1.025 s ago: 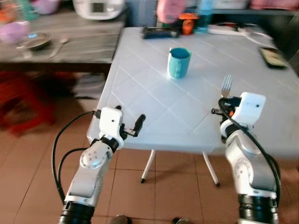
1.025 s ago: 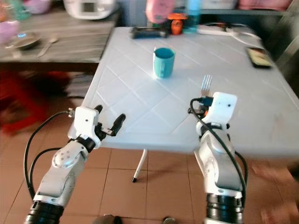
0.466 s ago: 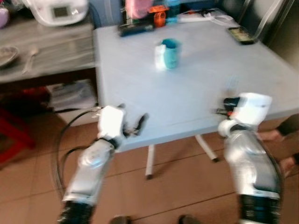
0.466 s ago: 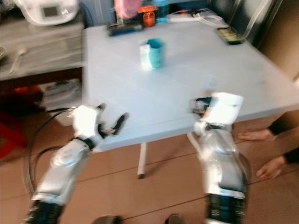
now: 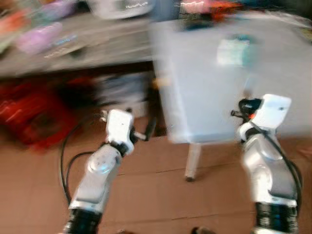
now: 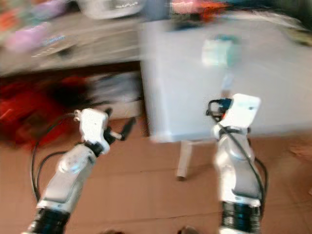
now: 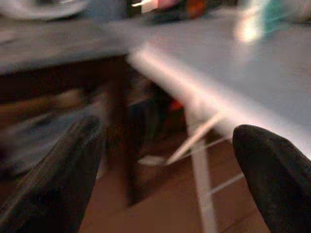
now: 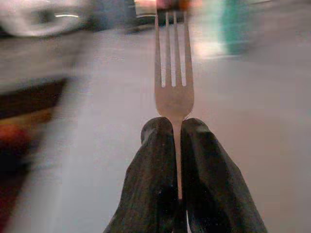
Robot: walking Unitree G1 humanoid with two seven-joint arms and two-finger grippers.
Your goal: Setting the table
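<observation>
The picture is blurred by motion. My right gripper (image 8: pixel 176 124) is shut on the handle of a silver fork (image 8: pixel 173 73), tines pointing away over the white table (image 5: pixel 195 97). In the eye views that gripper (image 5: pixel 243 103) hovers near the table's front edge. A teal mug (image 5: pixel 234 51) stands further back on the table. My left gripper (image 5: pixel 148 129) is open with nothing in it, off the table's left corner above the floor; its black fingers (image 7: pixel 53 179) stand wide apart.
A grey side table (image 5: pixel 73 53) to the left carries a purple bowl (image 5: pixel 36 38) and a white appliance (image 5: pixel 122 7). Red things (image 5: pixel 29 114) sit under it. White table legs (image 5: pixel 192 163) stand on the brown tiled floor.
The whole picture has slid to the right and blurred, so the camera has turned left. Both arms have turned with it, and the fork stays in the right gripper.
</observation>
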